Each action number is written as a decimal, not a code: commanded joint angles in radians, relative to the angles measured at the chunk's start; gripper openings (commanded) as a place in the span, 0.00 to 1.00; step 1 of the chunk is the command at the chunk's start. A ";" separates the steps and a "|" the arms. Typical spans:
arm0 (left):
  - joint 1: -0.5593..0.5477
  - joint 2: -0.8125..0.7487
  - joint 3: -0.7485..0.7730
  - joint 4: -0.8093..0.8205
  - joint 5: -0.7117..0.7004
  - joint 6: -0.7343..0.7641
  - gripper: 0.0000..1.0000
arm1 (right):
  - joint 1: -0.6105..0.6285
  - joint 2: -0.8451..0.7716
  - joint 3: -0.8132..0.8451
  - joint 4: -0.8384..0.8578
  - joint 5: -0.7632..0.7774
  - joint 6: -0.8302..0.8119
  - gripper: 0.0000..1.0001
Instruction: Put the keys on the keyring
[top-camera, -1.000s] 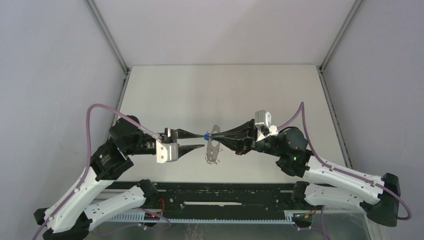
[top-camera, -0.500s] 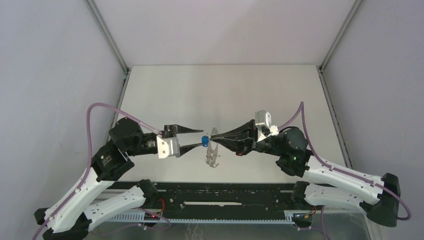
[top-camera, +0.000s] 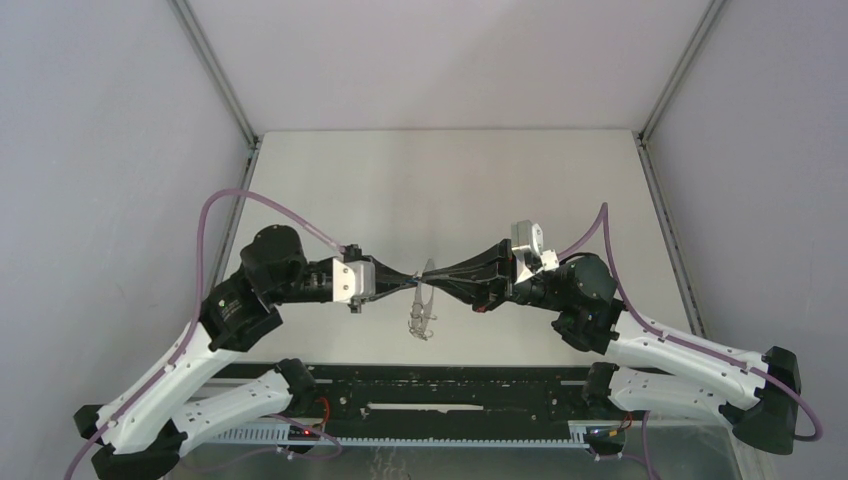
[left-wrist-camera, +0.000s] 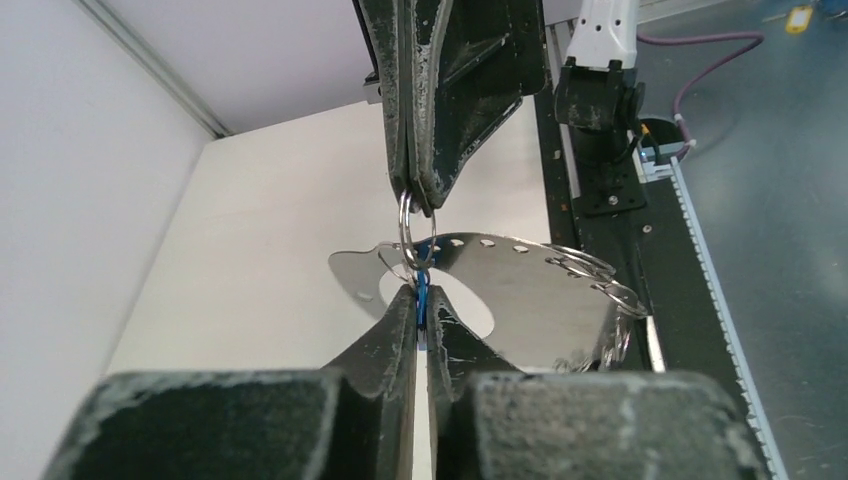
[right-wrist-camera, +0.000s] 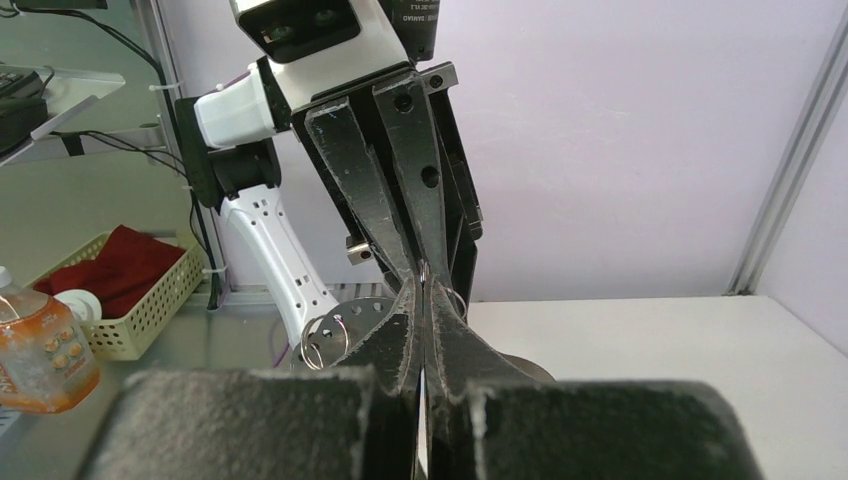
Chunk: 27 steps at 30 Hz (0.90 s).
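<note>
Left tool (left-wrist-camera: 421, 298) just snapped together, pinching blue key (left-wrist-camera: 423, 283) | right tool (left-wrist-camera: 413, 198) clamps keyring (left-wrist-camera: 530, 290) | threading looks next

Through the left wrist camera only a thin sliver of the blue key (left-wrist-camera: 422, 300) shows, at the lower end of the keyring (left-wrist-camera: 550, 300). The left claw (left-wrist-camera: 420, 290) pinches over the rest, shank included. From overhead that key is too small to make out.
</note>
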 joint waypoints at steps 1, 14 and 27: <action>-0.006 -0.014 -0.016 0.019 -0.015 0.014 0.04 | -0.007 -0.009 0.005 0.059 0.004 0.009 0.00; -0.072 -0.051 -0.028 -0.093 -0.020 0.383 0.00 | -0.008 -0.001 0.005 0.054 0.006 0.008 0.00; -0.111 -0.074 -0.025 -0.020 -0.052 0.424 0.01 | -0.004 0.014 0.005 0.034 -0.002 0.003 0.00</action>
